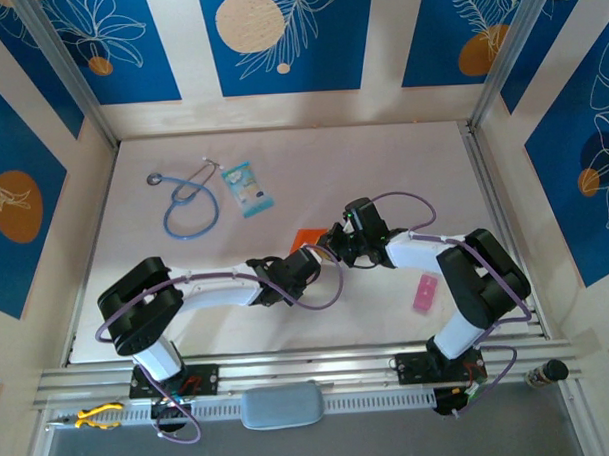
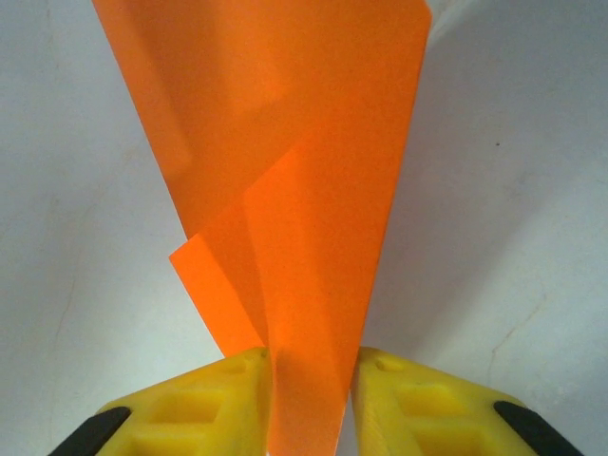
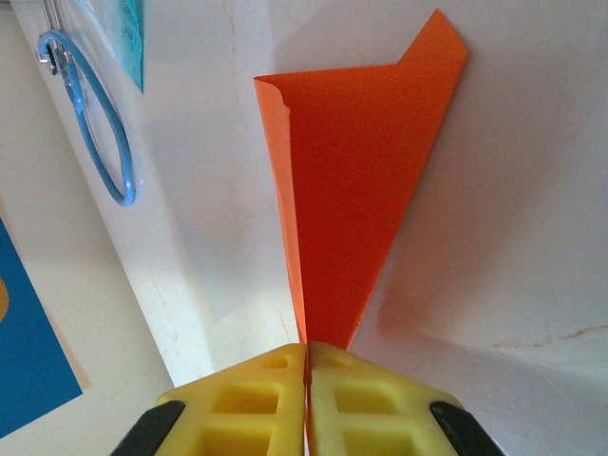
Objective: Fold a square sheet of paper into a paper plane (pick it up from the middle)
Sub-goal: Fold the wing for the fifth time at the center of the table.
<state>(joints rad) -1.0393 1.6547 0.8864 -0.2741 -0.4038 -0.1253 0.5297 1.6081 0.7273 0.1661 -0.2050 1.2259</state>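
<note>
Right fingers (image 3: 256,394) pinch one end of the orange paper (image 3: 356,180); left fingers (image 2: 214,394) close loosely round its other end, over the middle of the worktop (image 1: 282,154). Any pull apart or twist could tear it, I reckon, or slip it from the looser left.

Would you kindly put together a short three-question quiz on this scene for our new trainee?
1. True or false: the right fingers are closed on the orange paper.
2. What lies right beside the stethoscope? A) a light-blue packet B) a mug C) a screwdriver
3. What colour is the strip lying beside the right arm?

Key: 1 true; 2 A; 3 pink.
</note>
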